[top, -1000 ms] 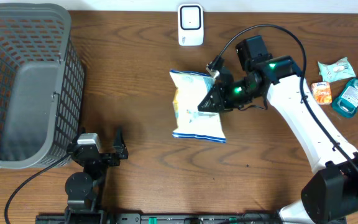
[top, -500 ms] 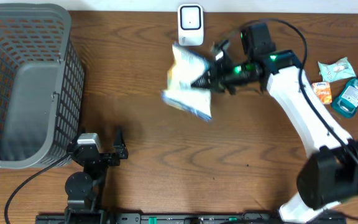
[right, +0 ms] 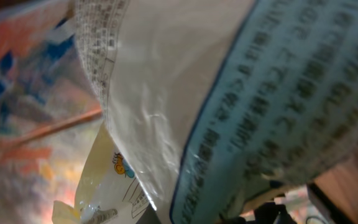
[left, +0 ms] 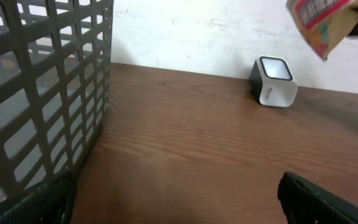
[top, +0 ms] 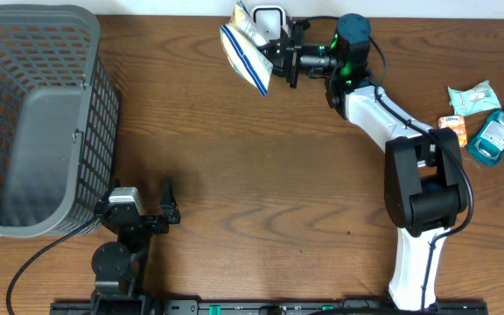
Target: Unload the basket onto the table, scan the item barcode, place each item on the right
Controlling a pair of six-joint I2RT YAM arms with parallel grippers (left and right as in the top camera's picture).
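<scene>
Snack bag [top: 245,48], long axis diagonal by scanner [top: 269,16], right gripper [top: 278,57] clamping it, left gripper [left: 179,211] wide

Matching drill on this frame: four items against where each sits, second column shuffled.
Items:
1. snack bag
2. barcode scanner
3. mesh basket
4. blue bottle

Places:
A. right edge of the table
B. left side of the table
C. held in the right hand, off the table
D. far edge, near the middle

Pairs: 1-C, 2-D, 3-B, 4-A
</scene>
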